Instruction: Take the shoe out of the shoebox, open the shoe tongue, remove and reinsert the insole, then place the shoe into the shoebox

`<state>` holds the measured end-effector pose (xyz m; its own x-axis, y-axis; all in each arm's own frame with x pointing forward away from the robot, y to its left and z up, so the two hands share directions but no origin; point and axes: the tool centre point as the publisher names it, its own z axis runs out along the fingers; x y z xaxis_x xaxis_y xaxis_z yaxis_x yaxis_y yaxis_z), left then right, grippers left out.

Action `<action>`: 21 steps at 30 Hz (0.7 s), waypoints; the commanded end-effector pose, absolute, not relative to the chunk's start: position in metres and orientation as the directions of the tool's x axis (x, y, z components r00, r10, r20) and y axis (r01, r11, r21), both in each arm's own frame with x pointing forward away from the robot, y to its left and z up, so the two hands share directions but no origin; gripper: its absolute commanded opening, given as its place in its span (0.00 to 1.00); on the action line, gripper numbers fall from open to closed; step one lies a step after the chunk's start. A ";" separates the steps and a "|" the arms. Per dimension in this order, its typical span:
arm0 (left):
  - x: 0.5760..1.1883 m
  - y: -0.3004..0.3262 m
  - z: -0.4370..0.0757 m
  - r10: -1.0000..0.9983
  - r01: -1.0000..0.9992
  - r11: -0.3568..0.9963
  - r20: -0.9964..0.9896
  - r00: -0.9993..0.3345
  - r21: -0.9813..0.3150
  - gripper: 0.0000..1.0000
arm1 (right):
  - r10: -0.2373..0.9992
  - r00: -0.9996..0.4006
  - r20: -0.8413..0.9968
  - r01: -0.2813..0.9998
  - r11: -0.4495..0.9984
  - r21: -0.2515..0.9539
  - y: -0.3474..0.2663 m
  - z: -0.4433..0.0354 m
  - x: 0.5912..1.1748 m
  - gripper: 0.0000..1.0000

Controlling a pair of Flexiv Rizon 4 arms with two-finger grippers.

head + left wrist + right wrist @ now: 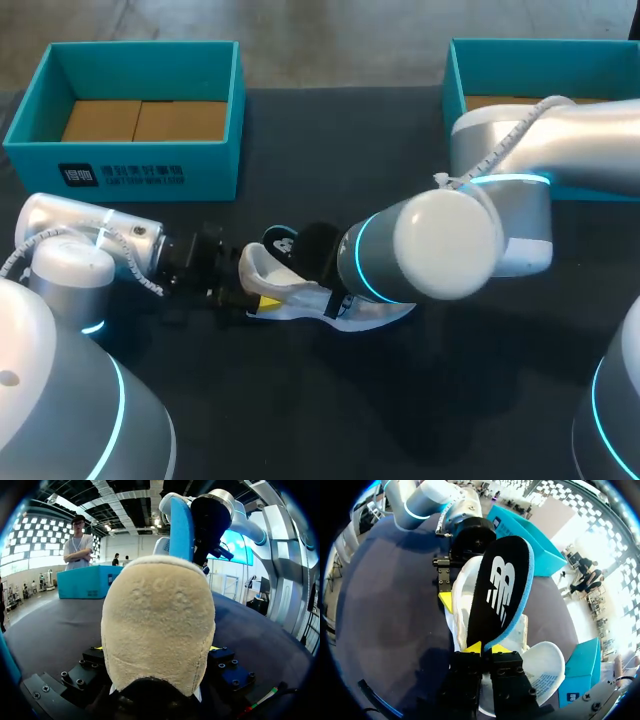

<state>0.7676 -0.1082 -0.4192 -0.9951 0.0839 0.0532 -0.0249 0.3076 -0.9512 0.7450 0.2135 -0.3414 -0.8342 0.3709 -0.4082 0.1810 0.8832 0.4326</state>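
Two hands are gripping: the left hand [252, 296] clamping the sneaker [300, 300] by its heel, the right hand [485, 649] pinching the insole [502, 590] lengthwise over its opening.

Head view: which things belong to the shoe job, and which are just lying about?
Job: white fabric shoe in left gripper; black blue-edged insole in right gripper; left teal shoebox; right teal shoebox.
Lying about: brown cardboard liner in left shoebox.

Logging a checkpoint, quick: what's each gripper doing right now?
Left gripper: closed on the shoe, at its heel.
Right gripper: closed on the insole.
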 end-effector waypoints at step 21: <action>0.770 -0.108 -0.421 0.084 -0.026 0.309 0.054 -0.995 -0.951 0.00 | 0.231 -0.860 -0.455 0.043 0.921 0.387 0.227 -0.299 0.753 0.71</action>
